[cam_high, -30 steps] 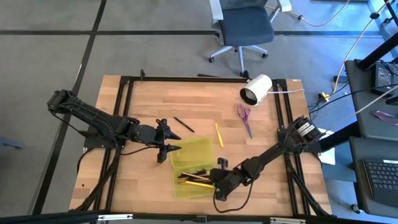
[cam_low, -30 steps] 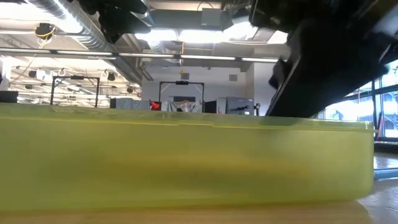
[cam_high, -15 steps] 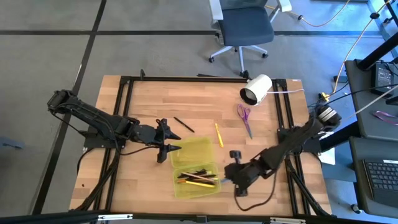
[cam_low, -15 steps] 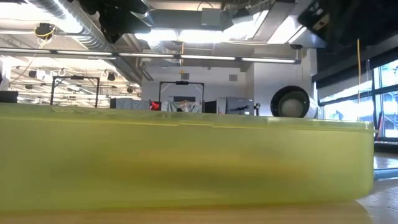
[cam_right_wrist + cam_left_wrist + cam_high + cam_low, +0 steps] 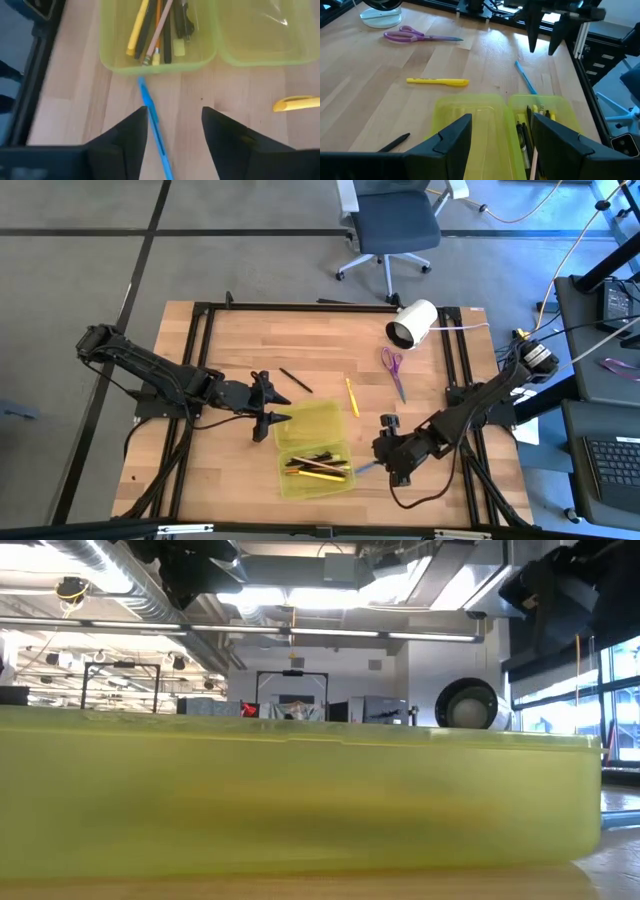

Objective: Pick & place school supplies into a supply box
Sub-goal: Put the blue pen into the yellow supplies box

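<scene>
The right gripper (image 5: 392, 450) is backing away from the supply box (image 5: 312, 448) with open, empty fingers, leaving the blue pen (image 5: 154, 122) lying on the table just outside it, so that pen is needing another try, while the left gripper (image 5: 268, 407) is waiting open by the lid.

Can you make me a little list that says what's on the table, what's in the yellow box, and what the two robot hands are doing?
box: yellow-green supply box lying open, its lid flat beside it
in the box: several pens and pencils, yellow, black and orange
outside the box: blue pen on the wood by the box's end; yellow pen; purple scissors; black pen
also there: white cylinder at the far edge
left gripper: open, at the lid
right gripper: open over the blue pen, holding nothing
</scene>
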You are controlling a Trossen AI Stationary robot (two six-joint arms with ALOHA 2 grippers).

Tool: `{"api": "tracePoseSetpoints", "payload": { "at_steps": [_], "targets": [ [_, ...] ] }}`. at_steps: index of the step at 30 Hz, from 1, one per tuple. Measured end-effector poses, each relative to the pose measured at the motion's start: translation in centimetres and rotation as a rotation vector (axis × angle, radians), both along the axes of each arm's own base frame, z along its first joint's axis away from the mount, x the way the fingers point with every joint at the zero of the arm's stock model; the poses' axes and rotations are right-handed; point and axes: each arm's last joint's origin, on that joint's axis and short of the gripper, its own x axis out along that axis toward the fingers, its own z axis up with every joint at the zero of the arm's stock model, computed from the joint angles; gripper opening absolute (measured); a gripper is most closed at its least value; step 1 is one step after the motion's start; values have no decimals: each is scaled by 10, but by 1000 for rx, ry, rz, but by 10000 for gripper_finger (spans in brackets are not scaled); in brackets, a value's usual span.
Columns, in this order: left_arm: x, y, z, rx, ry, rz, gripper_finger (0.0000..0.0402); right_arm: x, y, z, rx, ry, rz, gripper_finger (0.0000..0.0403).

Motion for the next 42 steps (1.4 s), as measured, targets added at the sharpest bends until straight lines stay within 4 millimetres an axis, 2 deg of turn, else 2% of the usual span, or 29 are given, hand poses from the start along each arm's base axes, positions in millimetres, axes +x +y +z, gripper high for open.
{"api": "tracePoseSetpoints", "payload": {
  "at_steps": [4, 12, 22, 31, 40, 42],
  "targets": [
    [0, 0, 0, 3, 0, 5, 196, 1, 1, -13, -31, 7, 63, 192],
    [0, 0, 0, 5, 0, 6, 196, 11, 14, -54, 2, -35, 255, 193],
    [0, 0, 0, 5, 1, 6, 196, 21, 21, -97, -54, 33, 275, 190],
    [0, 0, 0, 3, 0, 6, 196, 24, 21, -110, -49, 63, 226, 126],
    [0, 0, 0, 3, 0, 6, 196, 25, 20, -111, -67, 61, 212, 39],
    [0, 0, 0, 3, 0, 6, 196, 24, 20, -110, -62, 65, 212, 35]
  ]
}}
